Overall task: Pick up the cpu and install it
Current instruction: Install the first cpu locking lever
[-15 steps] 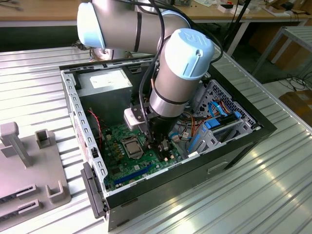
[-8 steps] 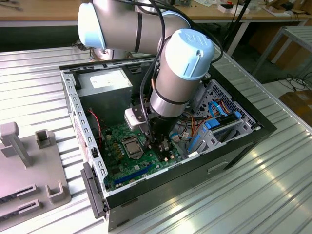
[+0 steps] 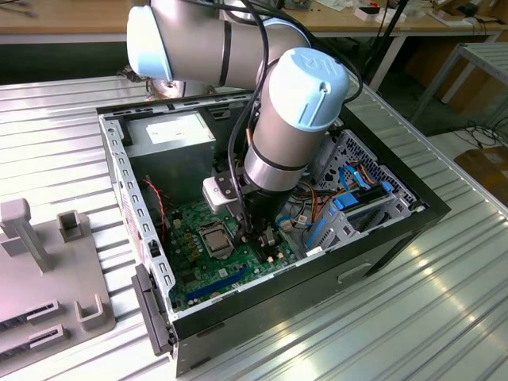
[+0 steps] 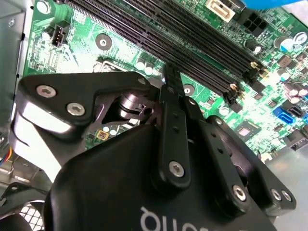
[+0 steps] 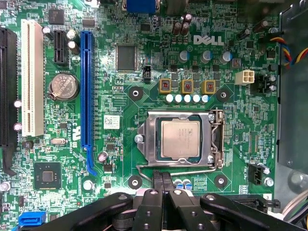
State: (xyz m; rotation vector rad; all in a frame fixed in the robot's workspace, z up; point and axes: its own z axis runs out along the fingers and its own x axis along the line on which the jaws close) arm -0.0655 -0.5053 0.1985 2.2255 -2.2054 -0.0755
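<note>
In the exterior view, an open desktop computer case [image 3: 119,171] is laid on its side on a ribbed metal table [image 3: 444,302], so that the green motherboard [image 3: 208,262] faces upward and can be reached from above. The grey robot arm [image 3: 294,119] is lowered into the case, and the gripper [image 3: 252,232] is held just above the board, beside the CPU socket [image 3: 216,238] on the exterior view's right. In the second wrist view, the gripper [image 4: 169,79] is seen from behind: its black fingers [image 4: 171,101] are pressed together with nothing pinched between them, their tips hanging over the black memory slots [image 4: 192,43]. In the first wrist view, the cpu [image 5: 180,138] is seen seated flat within the socket frame [image 5: 180,139], its silver-grey top exposed through the frame's opening, with the wire retention lever [image 5: 168,167] lying along the frame's edge nearest the gripper. The closed fingers [image 5: 162,185] are held just beside that lever, apart from the chip, which is judged to be already in place.
</note>
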